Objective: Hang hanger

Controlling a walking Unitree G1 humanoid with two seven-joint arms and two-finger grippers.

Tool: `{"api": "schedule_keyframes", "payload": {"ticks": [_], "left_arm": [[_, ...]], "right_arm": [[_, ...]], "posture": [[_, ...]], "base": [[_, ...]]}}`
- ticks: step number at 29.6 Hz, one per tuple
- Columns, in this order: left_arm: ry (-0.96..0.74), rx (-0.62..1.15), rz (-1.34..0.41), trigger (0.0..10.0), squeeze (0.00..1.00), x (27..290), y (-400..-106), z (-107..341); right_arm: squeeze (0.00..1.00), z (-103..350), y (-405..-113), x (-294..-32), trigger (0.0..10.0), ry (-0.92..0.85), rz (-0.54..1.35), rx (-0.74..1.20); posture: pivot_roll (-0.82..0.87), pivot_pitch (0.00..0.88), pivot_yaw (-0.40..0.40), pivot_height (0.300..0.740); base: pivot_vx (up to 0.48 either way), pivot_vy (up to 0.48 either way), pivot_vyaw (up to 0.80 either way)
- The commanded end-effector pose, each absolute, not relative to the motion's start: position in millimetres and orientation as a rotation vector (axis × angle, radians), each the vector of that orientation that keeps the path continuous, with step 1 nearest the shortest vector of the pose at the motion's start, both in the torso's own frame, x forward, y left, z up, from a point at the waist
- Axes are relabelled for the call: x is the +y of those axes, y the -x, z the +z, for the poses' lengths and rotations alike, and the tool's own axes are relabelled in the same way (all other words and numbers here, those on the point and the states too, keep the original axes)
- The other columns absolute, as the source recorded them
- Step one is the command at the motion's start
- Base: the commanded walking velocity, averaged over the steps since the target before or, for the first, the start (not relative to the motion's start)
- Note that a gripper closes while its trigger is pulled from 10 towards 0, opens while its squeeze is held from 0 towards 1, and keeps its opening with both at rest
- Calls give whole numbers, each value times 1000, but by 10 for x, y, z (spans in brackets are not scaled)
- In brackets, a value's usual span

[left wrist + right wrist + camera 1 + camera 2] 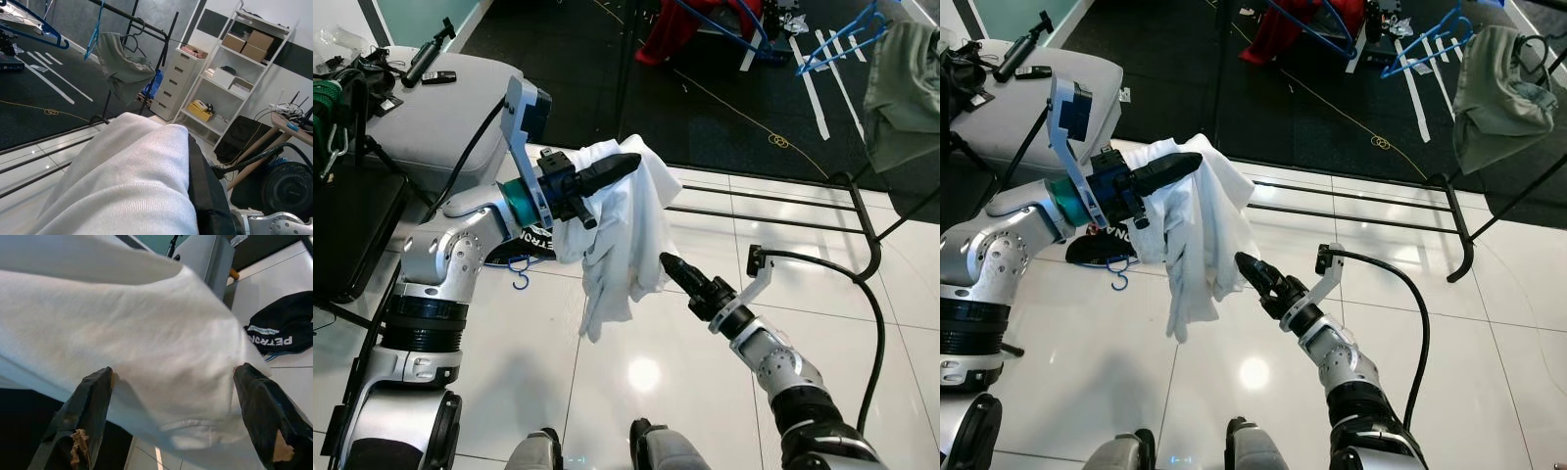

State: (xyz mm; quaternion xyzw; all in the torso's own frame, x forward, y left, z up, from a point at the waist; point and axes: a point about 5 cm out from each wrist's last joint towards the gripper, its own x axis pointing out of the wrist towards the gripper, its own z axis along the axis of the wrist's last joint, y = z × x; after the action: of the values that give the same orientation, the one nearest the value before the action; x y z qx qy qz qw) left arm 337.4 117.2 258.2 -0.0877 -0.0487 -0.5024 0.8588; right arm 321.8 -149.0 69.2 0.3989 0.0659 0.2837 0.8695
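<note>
A white shirt (626,225) hangs in the air, bunched over my left gripper (628,163), whose black fingers are shut on its top. In the left wrist view the cloth (127,181) covers most of the gripper, and one black finger (205,191) shows beside it. My right gripper (668,262) is lower and to the right, with its tips at the shirt's lower edge. In the right wrist view that gripper (173,374) stands open, with the shirt's hem (186,426) between its fingers. A blue hanger (520,274) lies on the floor by a black garment (509,251).
A black clothes rack (862,211) stands at the right, with floor rails (764,208), an olive garment (901,78) and a blue hanger (842,39) on it. At the back left is a grey seat (440,113). A black cable (862,294) loops from my right wrist.
</note>
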Motion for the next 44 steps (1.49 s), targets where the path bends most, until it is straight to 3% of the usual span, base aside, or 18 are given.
{"api": "schedule_keyframes", "payload": {"ticks": [1,3,4,5,15,21,26,27,28,29,44], "left_arm": [[178,-137,-1098,0,0,1120,-3329,2673],[179,-138,-1102,0,0,1118,-3326,2675],[179,-139,-1105,0,0,1117,-3323,2677],[181,-141,-1108,0,0,1118,-3319,2683],[191,-153,-1125,0,0,1111,-3295,2722],[204,-164,-1141,0,0,1091,-3278,2752],[204,-163,-1142,0,0,1090,-3277,2751],[205,-162,-1142,0,0,1092,-3278,2748],[205,-162,-1142,0,0,1092,-3278,2748],[206,-154,-1137,0,0,1099,-3282,2727],[198,-141,-1122,0,0,1125,-3297,2699]], "right_arm": [[1000,645,-3201,-1567,10000,-844,553,134],[1000,637,-3209,-1590,10000,-836,531,140],[659,624,-3213,-1604,10000,-823,517,152],[0,604,-3210,-1612,10000,-813,509,167],[0,482,-3186,-1634,10000,-778,448,237],[0,522,-3178,-1421,10000,-873,602,244],[0,551,-3189,-1403,10000,-892,618,218],[0,589,-3210,-1402,3412,-913,621,191],[0,589,-3210,-1402,3412,-913,621,191],[0,661,-3241,-1408,0,-949,638,142],[0,735,-3251,-1468,0,-984,648,71]], "posture": [[-14,115,-26,740],[-13,111,-28,740],[-13,111,-28,740],[-11,109,-30,740],[-5,103,-32,740],[1,100,-31,740],[1,100,-31,740],[1,102,-30,740],[1,102,-30,740],[-3,109,-27,740],[-7,114,-25,740]], "base": [[0,0,0],[0,0,0],[0,0,0],[0,0,0],[0,0,0],[0,0,0],[0,0,0],[0,0,0],[0,0,0],[0,0,0],[0,0,0]]}}
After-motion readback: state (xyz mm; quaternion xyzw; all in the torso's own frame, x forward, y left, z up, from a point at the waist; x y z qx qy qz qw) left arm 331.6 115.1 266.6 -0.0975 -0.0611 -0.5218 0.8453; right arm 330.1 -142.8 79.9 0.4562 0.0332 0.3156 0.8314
